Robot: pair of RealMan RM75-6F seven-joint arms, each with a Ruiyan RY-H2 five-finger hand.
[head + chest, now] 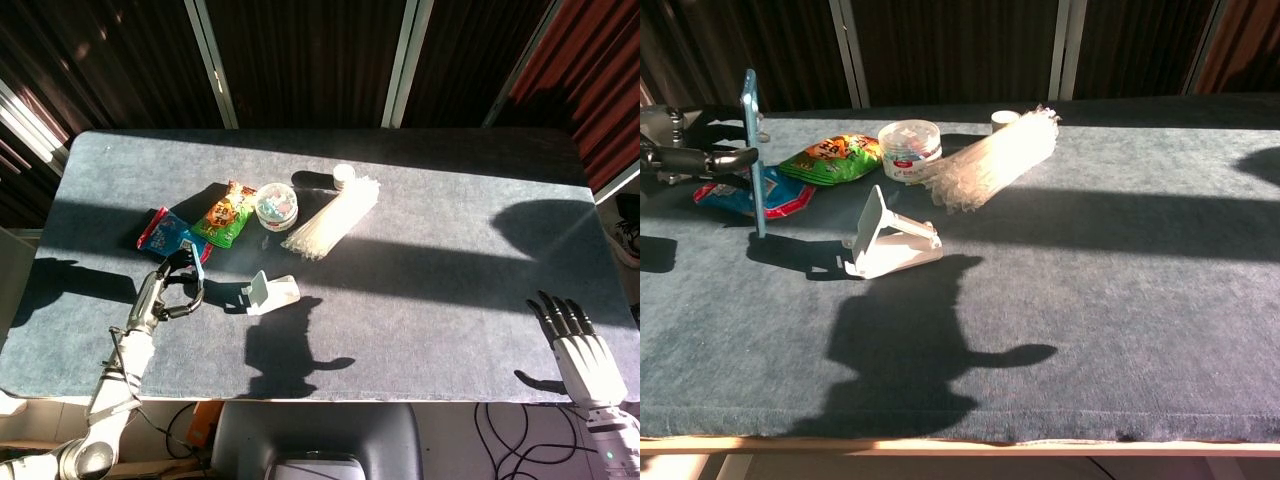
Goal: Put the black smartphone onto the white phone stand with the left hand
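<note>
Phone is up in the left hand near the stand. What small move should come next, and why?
Probably carry it a little further right. The left hand holds the smartphone upright, clear of the table and left of the white phone stand, whose tilted backrest holds nothing.

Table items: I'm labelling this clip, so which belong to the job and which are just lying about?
Job: phone, held upright in left hand; stand.
Lying about: green bag, blue bag, tub, plastic bundle, small cup.
</note>
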